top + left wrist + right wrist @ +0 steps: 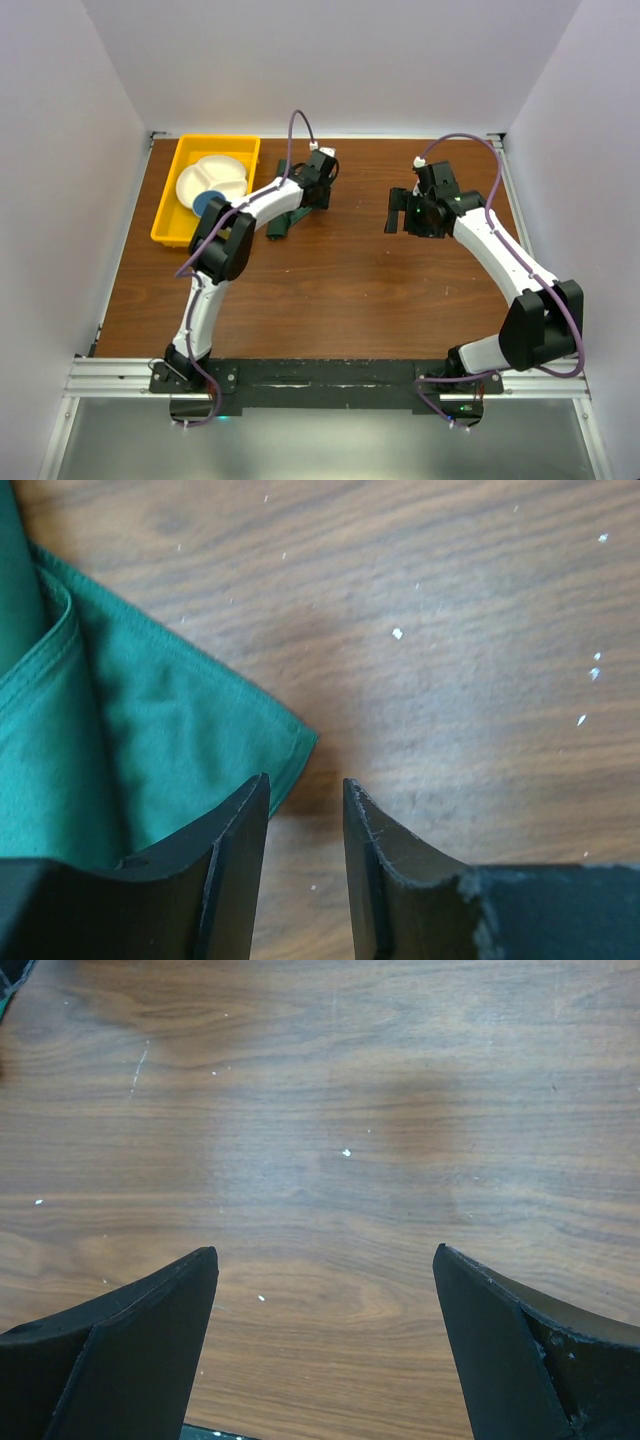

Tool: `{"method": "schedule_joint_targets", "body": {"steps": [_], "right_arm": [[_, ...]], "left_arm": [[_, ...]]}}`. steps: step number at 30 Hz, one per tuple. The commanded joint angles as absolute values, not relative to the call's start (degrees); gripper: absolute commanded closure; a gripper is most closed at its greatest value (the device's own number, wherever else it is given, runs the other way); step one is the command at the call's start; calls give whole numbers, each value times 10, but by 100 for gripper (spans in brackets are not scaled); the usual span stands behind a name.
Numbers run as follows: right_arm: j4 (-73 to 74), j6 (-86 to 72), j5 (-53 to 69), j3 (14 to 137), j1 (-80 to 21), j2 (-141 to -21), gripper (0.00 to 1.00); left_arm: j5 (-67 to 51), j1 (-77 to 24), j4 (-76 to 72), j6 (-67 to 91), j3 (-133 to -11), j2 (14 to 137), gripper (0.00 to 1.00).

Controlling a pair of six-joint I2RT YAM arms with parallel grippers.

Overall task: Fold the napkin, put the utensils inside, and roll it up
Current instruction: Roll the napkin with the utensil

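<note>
The dark green napkin [282, 222] lies bunched on the wooden table just right of the yellow tray, partly hidden under my left arm. In the left wrist view its hemmed corner [150, 730] lies flat on the wood, touching the tip of my left finger. My left gripper [312, 200] [305, 785] is low over that corner, its jaws a narrow gap apart with the napkin's edge and bare wood between them. My right gripper [393, 213] [325, 1250] is wide open and empty over bare table at centre right. No utensils show in any view.
A yellow tray [170, 215] at the back left holds a white divided plate [212, 180] and a blue cup [206, 203]. White walls stand round the wooden table [340, 290] on three sides.
</note>
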State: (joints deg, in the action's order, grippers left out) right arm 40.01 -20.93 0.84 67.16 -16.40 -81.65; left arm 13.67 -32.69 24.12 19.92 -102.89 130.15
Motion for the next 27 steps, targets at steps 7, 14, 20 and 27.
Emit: {"method": "schedule_joint_targets", "body": {"steps": [7,14,20,27], "right_arm": [[396,-202,19,681,-159,-814,7],[394,-204,29,680,-157,-824,7],[396,-204,33,677,-158,-826,8],[391,-205,52,678,-157,-834,8]], "left_arm": [[116,-307,203,185,-1068,1330,60],[99,-304,200,185,-1074,1348,67],[104,-305,206,183,-1078,1349,83],[96,-289,234,185,-1087,1301,91]]}}
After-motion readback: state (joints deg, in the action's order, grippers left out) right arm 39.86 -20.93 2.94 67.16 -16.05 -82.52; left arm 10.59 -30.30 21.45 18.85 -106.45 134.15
